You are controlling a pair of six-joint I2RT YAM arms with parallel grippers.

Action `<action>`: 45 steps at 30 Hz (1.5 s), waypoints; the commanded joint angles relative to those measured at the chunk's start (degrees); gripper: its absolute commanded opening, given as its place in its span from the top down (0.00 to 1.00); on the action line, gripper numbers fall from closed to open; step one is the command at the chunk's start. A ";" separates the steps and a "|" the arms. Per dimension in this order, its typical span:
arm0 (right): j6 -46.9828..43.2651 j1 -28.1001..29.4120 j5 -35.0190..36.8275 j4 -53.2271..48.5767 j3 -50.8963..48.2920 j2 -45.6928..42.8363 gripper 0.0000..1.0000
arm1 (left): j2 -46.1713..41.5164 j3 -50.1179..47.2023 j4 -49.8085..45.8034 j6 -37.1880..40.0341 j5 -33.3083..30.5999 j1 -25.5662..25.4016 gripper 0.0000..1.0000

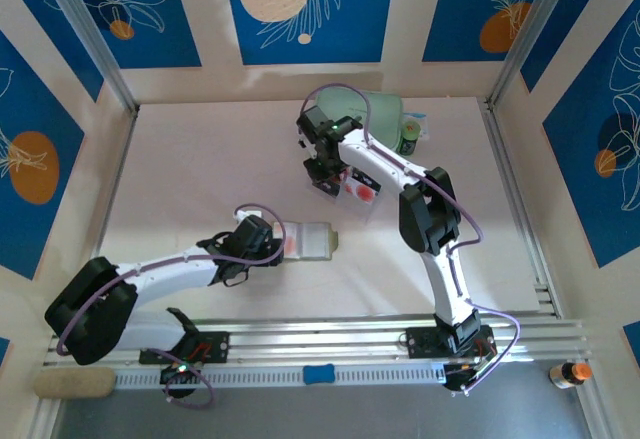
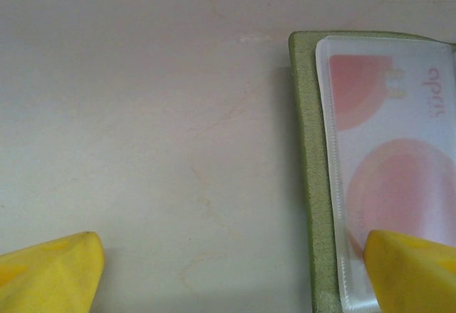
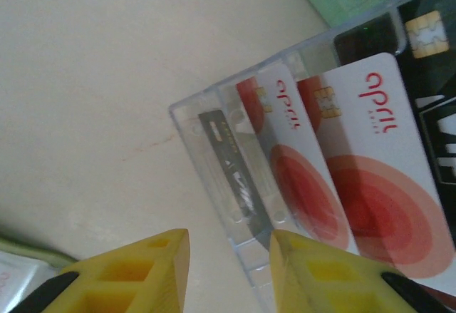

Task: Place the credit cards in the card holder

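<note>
Credit cards (image 3: 377,185): thin, stiff, slick, so I'd pinch a short edge. R gripper (image 3: 228,274) half-spread, empty, over clear tray (image 3: 191,142); L gripper (image 2: 228,277) wide apart.

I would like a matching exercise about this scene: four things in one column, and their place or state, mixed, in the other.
1 card holder
2 clear tray
3 mint-green case
4 left gripper

a at the far side of the table
b jaws wide open
c one credit card under its clear pocket
d loose credit cards in it

Pairs: 1-c, 2-d, 3-a, 4-b
</note>
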 commanded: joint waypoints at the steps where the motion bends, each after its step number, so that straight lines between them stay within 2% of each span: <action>1: -2.65 0.27 3.96 -1.54 2.61 2.26 0.67 | -0.94 -0.80 -0.43 -0.58 -1.20 0.67 0.06; 23: -3.43 0.57 2.50 -1.01 1.66 6.25 0.79 | -0.76 -1.03 0.23 -0.76 -1.13 0.69 0.06; 29: -4.14 0.57 2.44 -0.75 1.32 5.78 0.88 | -0.79 -1.07 0.25 -0.74 -1.07 0.67 0.06; 34: -6.20 0.70 2.45 0.37 0.35 4.28 0.96 | -0.94 -1.10 0.16 -0.74 -1.03 0.71 0.06; 45: -11.62 3.75 4.68 5.49 -3.08 -3.11 1.00 | -1.63 -0.86 -0.25 -0.84 -0.96 0.68 0.06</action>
